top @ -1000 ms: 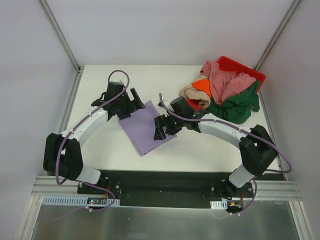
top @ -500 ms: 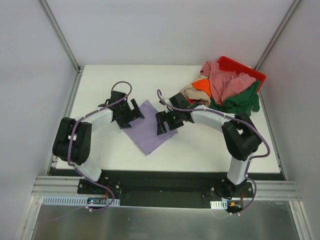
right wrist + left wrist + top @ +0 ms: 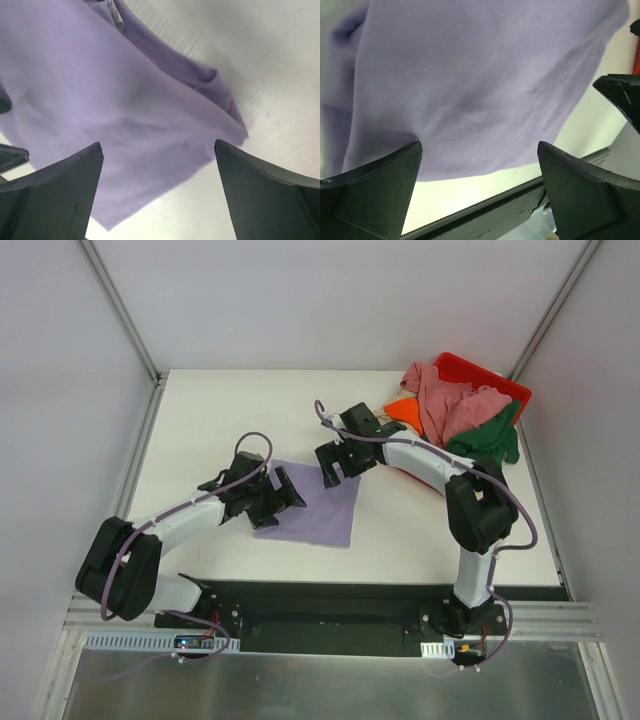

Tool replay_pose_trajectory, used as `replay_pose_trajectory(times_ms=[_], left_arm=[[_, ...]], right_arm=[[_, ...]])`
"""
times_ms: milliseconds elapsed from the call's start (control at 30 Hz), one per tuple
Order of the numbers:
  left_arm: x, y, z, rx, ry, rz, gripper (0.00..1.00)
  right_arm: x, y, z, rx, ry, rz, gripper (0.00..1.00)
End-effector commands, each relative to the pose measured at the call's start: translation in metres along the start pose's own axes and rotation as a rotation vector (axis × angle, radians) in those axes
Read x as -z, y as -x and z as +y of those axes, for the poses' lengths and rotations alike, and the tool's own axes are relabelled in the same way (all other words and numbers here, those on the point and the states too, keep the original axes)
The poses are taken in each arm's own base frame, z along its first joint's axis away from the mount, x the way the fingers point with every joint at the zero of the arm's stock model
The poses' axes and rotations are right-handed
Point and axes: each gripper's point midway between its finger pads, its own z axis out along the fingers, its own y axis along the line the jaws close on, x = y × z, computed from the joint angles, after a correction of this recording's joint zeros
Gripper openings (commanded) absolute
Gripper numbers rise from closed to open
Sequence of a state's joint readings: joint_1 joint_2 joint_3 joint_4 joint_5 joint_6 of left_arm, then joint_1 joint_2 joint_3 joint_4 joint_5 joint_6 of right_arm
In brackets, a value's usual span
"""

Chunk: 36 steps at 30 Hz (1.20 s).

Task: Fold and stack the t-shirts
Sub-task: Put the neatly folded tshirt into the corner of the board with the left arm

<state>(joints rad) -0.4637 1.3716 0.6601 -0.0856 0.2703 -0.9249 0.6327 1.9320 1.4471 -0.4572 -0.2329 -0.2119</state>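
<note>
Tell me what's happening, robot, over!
Left tool open, right tool open, both empty above the lavender t-shirt. It lies folded flat on the table. Other t-shirts heaped at the red bin, apart from it. Over.

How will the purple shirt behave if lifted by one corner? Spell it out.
Probably floppy: the purple shirt lies flat with soft creases, so it would likely sag and unfold. Probably light, being thin cloth. Pushed, it may bunch rather than slide.
</note>
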Motion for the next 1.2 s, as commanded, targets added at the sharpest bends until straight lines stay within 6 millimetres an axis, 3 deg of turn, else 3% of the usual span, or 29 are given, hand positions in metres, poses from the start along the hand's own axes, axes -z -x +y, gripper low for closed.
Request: replay_pose_trajectory(times_ms=[0,67,167,333,467,533,700,833,933,1000,1167], left_arm=[[0.026,0.006,-0.013,-0.064,-0.039,-0.052,0.99],[0.038,0.015,-0.012,-0.127,0.008,-0.09,0.99],[0.043,0.035,-0.003,-0.223,0.092,-0.158,0.99],[0.029,0.065,0.017,-0.187,0.148,-0.108,0.88],[0.012,0.075,0.006,-0.227,0.122,-0.035,0.75],[0.003,0.076,0.009,-0.234,0.133,-0.01,0.68],[-0.011,0.088,0.045,-0.229,0.292,-0.036,0.56],[-0.028,0.081,0.06,-0.192,0.357,0.038,0.42],[-0.036,0.075,0.067,-0.194,0.394,0.063,0.33],[-0.039,0.074,0.071,-0.185,0.422,0.066,0.22],[-0.033,0.093,0.082,-0.153,0.55,0.003,0.0]], right_arm=[[0.076,0.025,0.004,0.028,-0.089,-0.146,0.96],[0.107,0.019,0.007,0.008,-0.111,-0.212,0.96],[0.136,-0.006,0.005,-0.039,-0.144,-0.284,0.96],[0.153,-0.058,0.009,-0.129,-0.129,-0.342,0.96],[0.163,-0.08,0.01,-0.153,-0.128,-0.374,0.96],[0.17,-0.083,0.01,-0.182,-0.132,-0.392,0.96],[0.187,-0.084,0.012,-0.18,-0.139,-0.414,0.96],[0.196,-0.085,0.014,-0.172,-0.132,-0.447,0.96],[0.195,-0.089,0.013,-0.177,-0.134,-0.454,0.96],[0.191,-0.093,0.012,-0.183,-0.135,-0.446,0.96],[0.186,-0.1,0.009,-0.182,-0.14,-0.434,0.96]])
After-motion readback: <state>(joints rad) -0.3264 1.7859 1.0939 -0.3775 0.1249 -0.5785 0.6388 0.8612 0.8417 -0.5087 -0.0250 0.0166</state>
